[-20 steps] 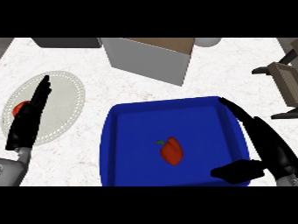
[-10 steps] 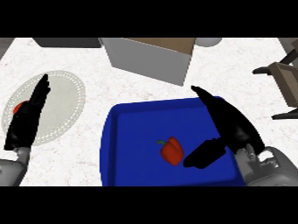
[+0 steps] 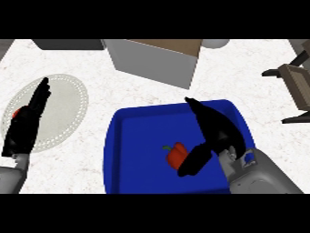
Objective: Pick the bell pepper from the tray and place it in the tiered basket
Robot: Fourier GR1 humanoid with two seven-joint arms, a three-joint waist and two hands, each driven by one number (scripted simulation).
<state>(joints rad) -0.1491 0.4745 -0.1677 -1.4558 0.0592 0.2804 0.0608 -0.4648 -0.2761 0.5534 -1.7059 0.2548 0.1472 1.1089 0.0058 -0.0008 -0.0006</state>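
Beside bell pepper (image 3: 177, 155), right hand (image 3: 214, 132) (open)

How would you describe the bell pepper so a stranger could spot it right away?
Find the blue tray on the white counter. The bell pepper lies inside it, just left of the right hand. It is small, red and green-stemmed, the tray's only item.

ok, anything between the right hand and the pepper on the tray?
Nothing visible. The right hand is open over the blue tray, thumb right beside the bell pepper with only bare tray between. The tiered basket sits off to the upper right.
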